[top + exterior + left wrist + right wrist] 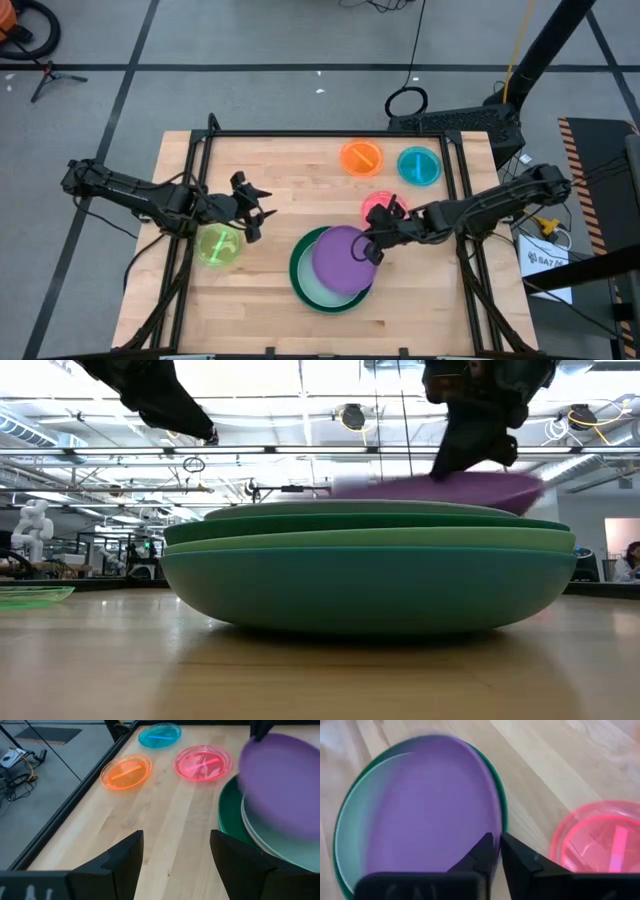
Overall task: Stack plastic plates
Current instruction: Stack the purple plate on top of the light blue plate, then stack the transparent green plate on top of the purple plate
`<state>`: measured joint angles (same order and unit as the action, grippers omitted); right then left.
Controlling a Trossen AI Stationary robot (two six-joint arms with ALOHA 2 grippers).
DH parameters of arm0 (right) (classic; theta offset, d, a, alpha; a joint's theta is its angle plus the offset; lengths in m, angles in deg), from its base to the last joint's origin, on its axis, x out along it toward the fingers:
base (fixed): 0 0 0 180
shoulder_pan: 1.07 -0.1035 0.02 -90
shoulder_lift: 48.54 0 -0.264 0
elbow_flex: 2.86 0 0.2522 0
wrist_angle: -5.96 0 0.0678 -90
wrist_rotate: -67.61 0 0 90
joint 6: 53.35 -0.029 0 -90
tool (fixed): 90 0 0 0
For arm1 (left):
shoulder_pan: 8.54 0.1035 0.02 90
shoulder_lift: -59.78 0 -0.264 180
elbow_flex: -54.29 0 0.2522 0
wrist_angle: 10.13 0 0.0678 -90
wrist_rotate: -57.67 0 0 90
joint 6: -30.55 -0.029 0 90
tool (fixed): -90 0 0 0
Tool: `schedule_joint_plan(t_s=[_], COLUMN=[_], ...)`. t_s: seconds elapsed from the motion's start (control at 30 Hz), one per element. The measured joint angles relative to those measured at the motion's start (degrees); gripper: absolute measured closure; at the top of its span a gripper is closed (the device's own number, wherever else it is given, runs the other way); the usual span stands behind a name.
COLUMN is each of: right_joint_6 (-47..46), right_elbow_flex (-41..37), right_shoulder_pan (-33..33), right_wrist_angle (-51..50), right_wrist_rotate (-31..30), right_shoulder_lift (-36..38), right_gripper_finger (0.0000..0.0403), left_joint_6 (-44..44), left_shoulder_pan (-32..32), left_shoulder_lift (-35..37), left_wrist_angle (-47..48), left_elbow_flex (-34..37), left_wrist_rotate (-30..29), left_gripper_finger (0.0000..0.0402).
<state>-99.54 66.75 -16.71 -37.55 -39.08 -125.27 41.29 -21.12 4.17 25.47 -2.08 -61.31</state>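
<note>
Over the green stack (305, 280), right claw (372, 248) pinches the purple plate (342, 257) by its rim, arm stretched low; left claw (252, 206) wide, hovering beside.

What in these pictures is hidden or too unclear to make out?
- Purple plate: blurred in both wrist views; whether it touches the stack is unclear.
- Pink plate: partly covered by the right gripper in the high view.
- Yellow-green plate: cut off by the low view's edge.
- Plates lower in the stack: only rims show.
</note>
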Motion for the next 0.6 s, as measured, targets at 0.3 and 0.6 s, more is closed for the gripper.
schedule_joint_plan(t_s=[0.3, 0.6], right_joint_6=[3.46, 7.19], right_elbow_flex=[-0.04, -0.04], right_shoulder_pan=[0.67, -0.96], right_wrist_angle=[2.23, 3.22], right_wrist_rotate=[-3.12, -12.70], right_shoulder_lift=[-0.70, -1.27], right_gripper_finger=[0.0304, 0.0294], left_joint_6=[2.97, 6.96], left_shoulder_pan=[-0.43, -3.35], left_shoulder_lift=[0.00, 0.00], left_wrist_angle=[-0.73, 0.45], left_elbow_flex=[0.00, 0.00], left_wrist_rotate=[-0.49, -0.56], left_gripper_finger=[0.0167, 0.0167])
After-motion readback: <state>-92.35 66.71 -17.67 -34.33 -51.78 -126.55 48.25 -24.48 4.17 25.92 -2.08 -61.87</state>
